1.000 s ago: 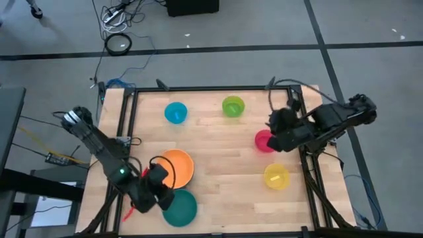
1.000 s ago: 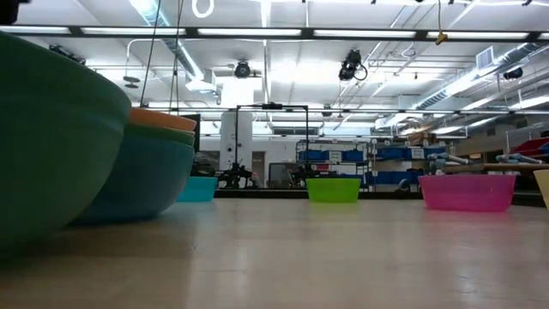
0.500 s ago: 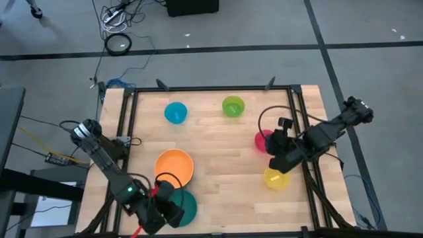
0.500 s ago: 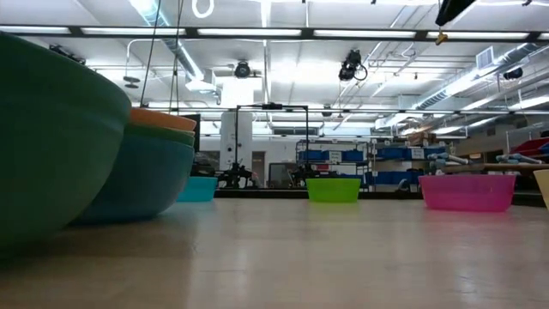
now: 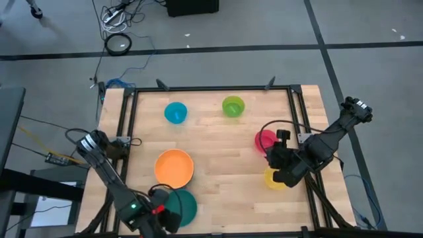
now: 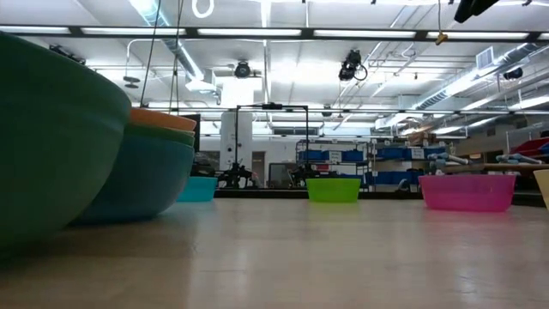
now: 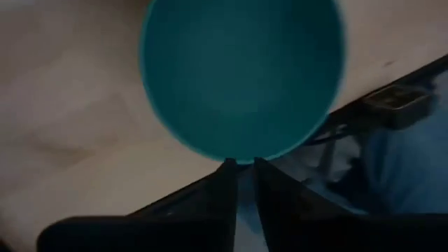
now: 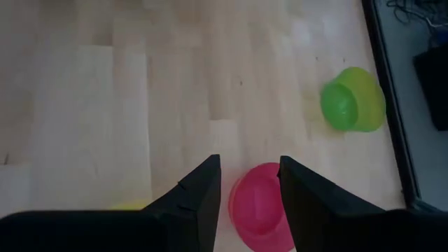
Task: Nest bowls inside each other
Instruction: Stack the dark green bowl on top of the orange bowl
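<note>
A large teal bowl [image 5: 185,205] stands near the table's near edge. Just behind it is a stack of bowls with an orange one [image 5: 174,166] on top. My left gripper [image 7: 241,168] is over the teal bowl's near rim [image 7: 241,158], pointing steeply down, its fingers a narrow gap apart. Small cyan [image 5: 175,112], lime green [image 5: 232,106], pink-red [image 5: 263,140] and yellow [image 5: 273,180] bowls stand apart on the table. My right gripper [image 8: 248,185] hangs open between the pink-red bowl [image 8: 257,206] and the yellow one, holding nothing. My left gripper has its fingertips [image 7: 227,166] at the teal bowl's near rim, coming from above. I cannot tell whether they touch it. The bowl stands flat on the table.
A black frame [image 5: 211,88] runs round the wooden table top. In the low view the teal bowl [image 6: 51,137] fills the left side, with the orange-topped stack [image 6: 153,163] behind it. Bare wood lies in the table's middle [image 5: 225,158].
My left gripper has gone toward the table's near edge, from between the orange stack and the teal bowl round to that bowl's near rim, turning as it went. My right gripper has come down and toward the near edge, from over the pink-red bowl toward the yellow one. No bowl has moved.
</note>
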{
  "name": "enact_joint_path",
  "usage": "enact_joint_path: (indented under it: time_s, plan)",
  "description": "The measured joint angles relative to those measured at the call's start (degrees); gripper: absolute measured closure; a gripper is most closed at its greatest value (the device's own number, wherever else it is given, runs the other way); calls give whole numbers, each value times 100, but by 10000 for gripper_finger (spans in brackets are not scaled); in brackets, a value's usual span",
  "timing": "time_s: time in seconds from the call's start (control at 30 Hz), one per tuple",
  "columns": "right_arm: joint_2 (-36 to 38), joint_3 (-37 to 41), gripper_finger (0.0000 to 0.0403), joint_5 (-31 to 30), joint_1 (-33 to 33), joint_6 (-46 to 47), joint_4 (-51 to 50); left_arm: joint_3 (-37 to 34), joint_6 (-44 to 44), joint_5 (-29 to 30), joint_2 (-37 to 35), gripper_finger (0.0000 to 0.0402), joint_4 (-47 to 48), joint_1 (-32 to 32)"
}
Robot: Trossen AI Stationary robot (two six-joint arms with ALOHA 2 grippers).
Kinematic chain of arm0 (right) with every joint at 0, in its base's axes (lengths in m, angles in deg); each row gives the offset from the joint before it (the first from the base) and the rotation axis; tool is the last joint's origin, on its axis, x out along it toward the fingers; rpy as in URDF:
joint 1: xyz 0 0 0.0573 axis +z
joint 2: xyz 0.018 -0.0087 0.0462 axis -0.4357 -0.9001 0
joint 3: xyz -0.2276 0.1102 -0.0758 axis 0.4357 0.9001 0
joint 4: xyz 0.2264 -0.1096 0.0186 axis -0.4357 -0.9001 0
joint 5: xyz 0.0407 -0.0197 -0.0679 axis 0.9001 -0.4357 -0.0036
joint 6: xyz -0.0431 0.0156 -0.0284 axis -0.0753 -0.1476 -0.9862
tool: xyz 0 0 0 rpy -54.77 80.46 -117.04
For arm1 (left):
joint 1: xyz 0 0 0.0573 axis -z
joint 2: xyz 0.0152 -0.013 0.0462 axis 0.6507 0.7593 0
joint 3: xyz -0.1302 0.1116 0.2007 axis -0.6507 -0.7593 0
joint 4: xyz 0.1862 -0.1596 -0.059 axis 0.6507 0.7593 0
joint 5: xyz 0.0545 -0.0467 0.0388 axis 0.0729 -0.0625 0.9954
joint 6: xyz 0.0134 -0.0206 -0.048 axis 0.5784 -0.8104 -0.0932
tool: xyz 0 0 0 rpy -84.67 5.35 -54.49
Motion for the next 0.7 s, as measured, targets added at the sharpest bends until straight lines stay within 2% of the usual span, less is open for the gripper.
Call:
enact_joint_path:
  time_s: [0.2,0.37,0.53,0.7]
  plan:
    - [0,0,270,18,26,9,2,-2,-83,-344,159,292,165,-2]
    - [0,0,270,24,26,9,14,-2,-280,-504,167,261,809,-4]
    - [0,0,270,24,26,11,33,-12,-535,-192,167,254,971,-32]
    - [0,0,270,24,26,12,31,-258,-700,-215,167,254,762,-70]
